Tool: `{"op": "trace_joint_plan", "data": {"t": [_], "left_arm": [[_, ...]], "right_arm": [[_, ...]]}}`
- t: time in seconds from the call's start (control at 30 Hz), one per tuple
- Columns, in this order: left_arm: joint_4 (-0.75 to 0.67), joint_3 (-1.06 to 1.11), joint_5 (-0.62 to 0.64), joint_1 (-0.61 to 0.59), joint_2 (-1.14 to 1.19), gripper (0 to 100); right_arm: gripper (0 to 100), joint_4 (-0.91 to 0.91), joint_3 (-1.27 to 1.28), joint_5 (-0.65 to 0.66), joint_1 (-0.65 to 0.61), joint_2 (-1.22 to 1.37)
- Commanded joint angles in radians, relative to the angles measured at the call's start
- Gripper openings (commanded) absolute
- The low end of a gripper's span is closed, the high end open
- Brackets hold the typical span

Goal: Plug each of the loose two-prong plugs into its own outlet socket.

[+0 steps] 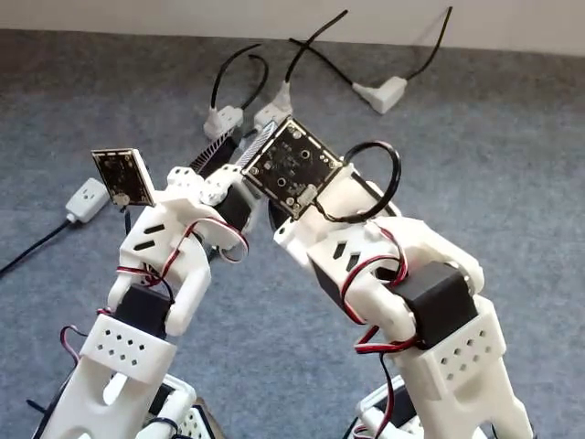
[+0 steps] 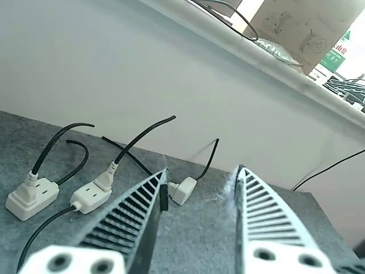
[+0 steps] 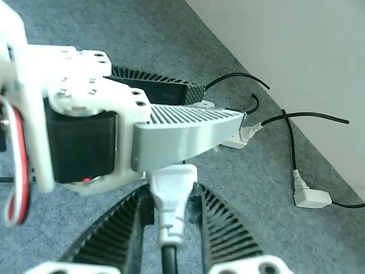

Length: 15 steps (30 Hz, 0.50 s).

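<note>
My right gripper (image 3: pixel 171 194) is shut on a white plug (image 3: pixel 171 212) whose black cord runs back towards the camera. My left gripper (image 2: pixel 202 171) hangs open above the carpet with nothing between its fingers, and its grey finger (image 3: pixel 188 128) crosses just beyond the held plug. From above, the left gripper (image 1: pixel 239 144) points at two white socket blocks (image 1: pixel 222 119) (image 1: pixel 271 112) with black cords. The same two blocks (image 2: pixel 31 197) (image 2: pixel 91 194) lie side by side. An angled white plug (image 1: pixel 384 93) (image 2: pixel 183 190) (image 3: pixel 311 198) rests farther back near the wall.
Another white socket block (image 1: pixel 89 199) lies at the left with its cord trailing off to the left edge. A pale wall (image 2: pixel 171 68) borders the grey carpet (image 1: pixel 512 183) at the back. Both arms crowd the middle, with bare carpet to the right.
</note>
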Motion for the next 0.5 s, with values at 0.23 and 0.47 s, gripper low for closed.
{"op": "trace_joint_plan", "data": {"t": [0.23,0.47], "left_arm": [[-0.002,0.027,-0.006,0.077,0.015,21],[-0.002,0.051,-0.008,0.119,0.015,21]], "right_arm": [[1.5,-0.022,-0.042,-0.012,-0.01,-0.05],[1.5,-0.022,-0.042,-0.012,-0.01,-0.133]]}}
